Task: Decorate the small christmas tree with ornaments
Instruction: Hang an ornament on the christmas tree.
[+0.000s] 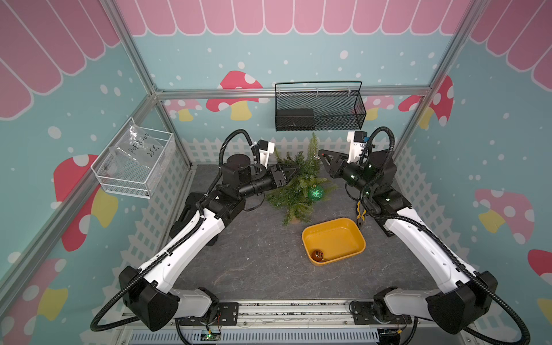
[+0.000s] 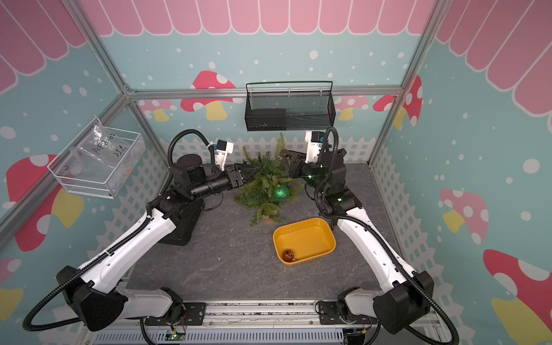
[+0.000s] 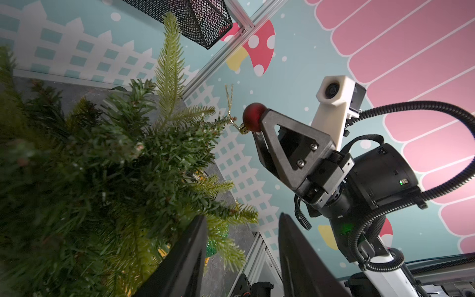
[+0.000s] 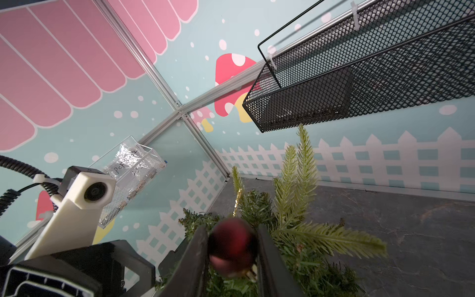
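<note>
The small christmas tree [image 1: 294, 191] [image 2: 263, 186] stands at the back middle of the table. A glittery green ornament [image 1: 315, 193] [image 2: 280, 193] hangs among its right-hand branches. My right gripper [image 1: 323, 156] [image 4: 232, 231] is shut on the small dark red ornament [image 3: 253, 115] [image 4: 232, 246] beside the upper branches. Its gold string loop [image 3: 228, 95] reaches the needle tips. My left gripper [image 1: 294, 171] [image 3: 243, 218] is open, pushed into the foliage on the tree's left, with only a twig tip between its fingers. A copper ornament [image 1: 317, 255] [image 2: 288, 255] lies in the yellow tray [image 1: 357, 231].
A black mesh basket [image 1: 319, 110] hangs on the back wall just above the treetop. A white wire basket [image 1: 134, 167] holding a plastic bag is mounted on the left wall. Yellow-handled pliers [image 1: 360, 216] lie by the right arm, behind the tray.
</note>
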Controlling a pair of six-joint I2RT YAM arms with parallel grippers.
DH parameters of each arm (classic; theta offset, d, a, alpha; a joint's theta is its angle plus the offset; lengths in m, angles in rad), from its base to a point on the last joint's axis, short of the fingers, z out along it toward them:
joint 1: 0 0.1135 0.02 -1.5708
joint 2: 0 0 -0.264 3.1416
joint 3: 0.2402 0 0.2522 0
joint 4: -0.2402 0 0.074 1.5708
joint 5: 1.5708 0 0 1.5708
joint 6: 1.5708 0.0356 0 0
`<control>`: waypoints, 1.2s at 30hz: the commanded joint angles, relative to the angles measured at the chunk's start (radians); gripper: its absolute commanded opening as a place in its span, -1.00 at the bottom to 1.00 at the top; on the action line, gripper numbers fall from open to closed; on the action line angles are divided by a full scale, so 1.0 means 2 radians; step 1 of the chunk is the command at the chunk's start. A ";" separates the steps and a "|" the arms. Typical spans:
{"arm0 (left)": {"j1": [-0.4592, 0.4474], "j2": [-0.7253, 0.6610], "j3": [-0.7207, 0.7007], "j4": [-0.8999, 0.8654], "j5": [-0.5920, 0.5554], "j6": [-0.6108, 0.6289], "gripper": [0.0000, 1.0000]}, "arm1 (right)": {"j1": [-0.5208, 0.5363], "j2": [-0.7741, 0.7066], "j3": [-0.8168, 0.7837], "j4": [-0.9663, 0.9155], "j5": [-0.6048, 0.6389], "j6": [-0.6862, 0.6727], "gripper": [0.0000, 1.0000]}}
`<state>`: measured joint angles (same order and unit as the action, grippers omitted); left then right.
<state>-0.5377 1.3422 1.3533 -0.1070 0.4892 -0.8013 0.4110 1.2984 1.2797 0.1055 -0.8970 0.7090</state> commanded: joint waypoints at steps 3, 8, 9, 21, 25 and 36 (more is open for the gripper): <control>0.002 -0.019 -0.009 0.005 -0.010 -0.002 -0.04 | -0.003 -0.010 -0.031 0.065 -0.009 0.035 -0.44; 0.002 -0.022 -0.011 0.002 -0.010 -0.001 -0.04 | -0.004 -0.019 -0.062 0.094 -0.005 0.056 -0.25; 0.002 -0.022 -0.011 0.003 -0.010 -0.002 -0.04 | -0.004 -0.022 -0.066 0.095 -0.001 0.057 -0.16; 0.002 -0.069 -0.056 -0.009 -0.026 0.003 -0.02 | -0.009 -0.085 -0.093 0.041 0.042 0.026 0.03; 0.002 -0.107 -0.095 -0.035 -0.042 0.014 0.01 | -0.009 -0.131 -0.112 -0.037 0.085 -0.017 0.03; -0.010 -0.203 -0.225 -0.096 -0.105 0.024 0.04 | -0.009 -0.249 -0.232 -0.185 0.190 -0.057 -0.04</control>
<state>-0.5446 0.9623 0.9443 -0.2375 0.3325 -0.7742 0.3962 0.8349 0.8528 -0.1619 -0.5995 0.6346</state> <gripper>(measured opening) 0.519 0.482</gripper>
